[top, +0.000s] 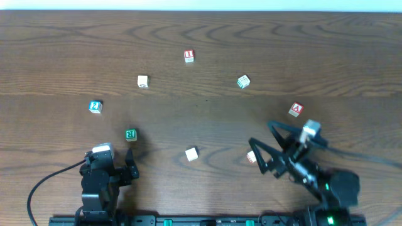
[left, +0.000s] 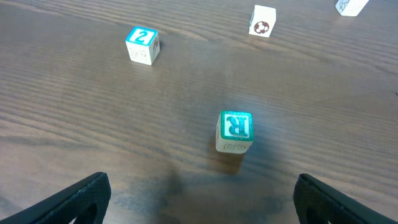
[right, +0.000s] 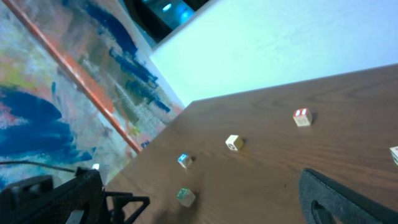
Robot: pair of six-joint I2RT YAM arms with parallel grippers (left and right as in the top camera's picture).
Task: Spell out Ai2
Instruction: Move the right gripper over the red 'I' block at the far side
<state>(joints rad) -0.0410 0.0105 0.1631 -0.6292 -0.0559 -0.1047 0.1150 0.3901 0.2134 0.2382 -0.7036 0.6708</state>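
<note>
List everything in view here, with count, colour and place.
A block: 1, red, right.
I block: 1, red, far centre.
2 block: 1, blue, left.
R block: 1, green, near left.
ball block: 1, white, far left-centre.
teal block: 1, teal-white, far right-centre.
plain block: 1, white, near centre.
reddish block: 1, white-red, near right.
table: 1, brown wood, underneath.
left gripper: 1, black, open, near-left.
right gripper: 1, black, open, near-right.

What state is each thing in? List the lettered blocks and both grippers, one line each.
left gripper: open, empty.
right gripper: open, empty.
A block: on the table, A up, not gripped.
I block: on the table, I up, not gripped.
2 block: on the table, 2 up, not gripped.
R block: on the table, R up, ahead of the left gripper.
</note>
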